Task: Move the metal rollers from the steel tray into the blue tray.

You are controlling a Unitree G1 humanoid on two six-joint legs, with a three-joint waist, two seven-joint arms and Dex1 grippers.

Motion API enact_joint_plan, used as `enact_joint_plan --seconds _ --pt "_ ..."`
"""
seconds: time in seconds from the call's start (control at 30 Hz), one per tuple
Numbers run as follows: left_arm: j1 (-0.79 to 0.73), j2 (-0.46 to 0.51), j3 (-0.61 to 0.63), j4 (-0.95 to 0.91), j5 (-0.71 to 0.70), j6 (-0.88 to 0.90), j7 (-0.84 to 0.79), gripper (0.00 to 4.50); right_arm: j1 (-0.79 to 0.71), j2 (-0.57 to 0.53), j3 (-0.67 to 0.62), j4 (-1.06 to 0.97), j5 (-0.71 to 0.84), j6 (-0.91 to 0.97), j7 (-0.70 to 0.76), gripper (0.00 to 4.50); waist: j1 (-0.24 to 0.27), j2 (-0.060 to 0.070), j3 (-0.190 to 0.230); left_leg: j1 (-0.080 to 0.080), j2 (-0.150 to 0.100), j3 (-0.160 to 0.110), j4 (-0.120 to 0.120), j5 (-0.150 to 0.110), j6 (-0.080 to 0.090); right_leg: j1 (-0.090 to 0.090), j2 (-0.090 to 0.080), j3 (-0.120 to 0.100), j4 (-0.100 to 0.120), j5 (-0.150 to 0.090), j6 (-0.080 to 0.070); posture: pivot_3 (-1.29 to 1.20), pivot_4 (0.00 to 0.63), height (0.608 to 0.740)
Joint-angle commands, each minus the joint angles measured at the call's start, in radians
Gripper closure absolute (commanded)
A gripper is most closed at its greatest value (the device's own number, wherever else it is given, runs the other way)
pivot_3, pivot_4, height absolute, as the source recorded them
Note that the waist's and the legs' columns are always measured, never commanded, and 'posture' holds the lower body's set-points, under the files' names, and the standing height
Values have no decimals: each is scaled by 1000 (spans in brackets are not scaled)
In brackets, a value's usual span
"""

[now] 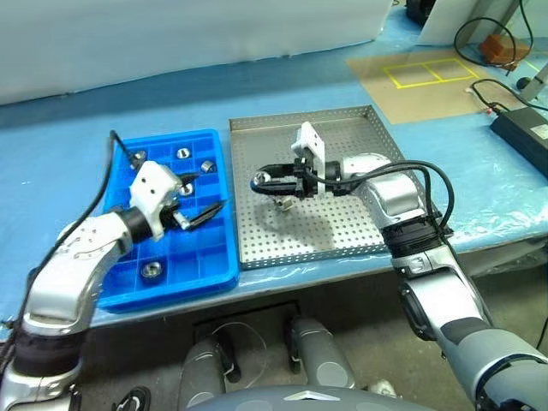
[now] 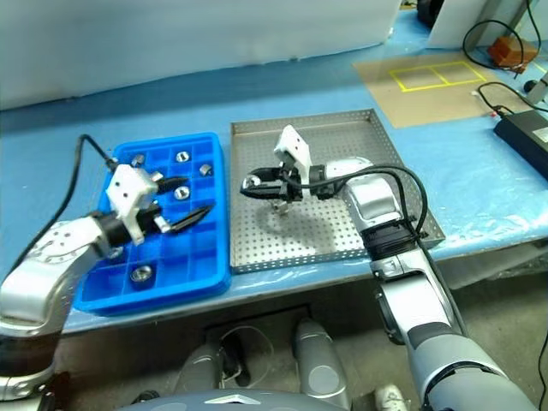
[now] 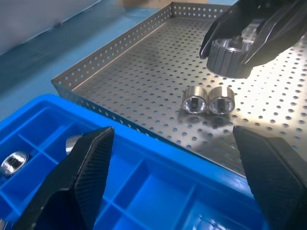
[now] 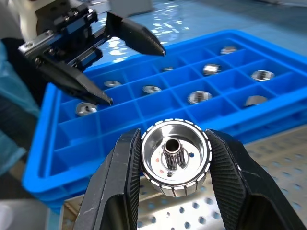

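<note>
Two tools on record. Right tool (image 4: 175, 165): fingers closed on one metal roller (image 4: 175, 155), gripped on its ribbed outer wall from both sides; the roller is a short shiny silver cylinder with a notched rim, a polished bowl-like face and a small hollow hub at the centre. Tool and roller hang above the steel tray (image 1: 342, 231), clear of its floor, with the fingertips pointing toward the blue tray (image 1: 214, 257).

Left tool (image 1: 204, 199): fingers spread wide, nothing between them, touching nothing; it hovers over the blue tray, tips pointing toward the right tool.

Two loose rollers (image 3: 207, 100): lying on their sides, touching each other, on the perforated floor of the steel tray just below the right tool's tips; dark hollow centres facing the left tool.

Several rollers (image 4: 199, 97) already in the blue tray: one per square compartment, most in the far rows beyond the left tool, one (image 1: 151, 269) in a near compartment beneath its wrist.

Both trays sit side by side on the blue-covered bench (image 1: 103, 120), rims nearly touching.
</note>
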Motion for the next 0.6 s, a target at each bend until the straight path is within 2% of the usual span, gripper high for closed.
enact_joint_plan --seconds 0.03,0.2,0.43,0.6 --pt "63 20 171 -85 -94 39 15 306 -23 55 53 -22 -11 -42 3 2865 4 0 0 0 0 0 0 0 0 0 0 0 0 0 0 -428 150 740" --pt "166 -7 296 -126 -87 7 85 306 -79 171 103 80 -74 -109 -56 2865 26 0 0 4 0 0 0 1 -3 1 0 1 3 -1 1 -354 150 740" --pt "255 -62 328 -200 -45 -12 207 306 -182 260 106 310 -161 -225 -141 2865 100 -1 0 4 0 0 -1 2 -4 0 0 3 4 0 0 -260 150 740" --pt "328 -93 348 -244 -50 -16 244 306 -218 272 93 414 -188 -285 -167 2865 141 -1 0 4 -1 1 -3 2 -5 -1 0 3 4 -1 0 -243 150 740"
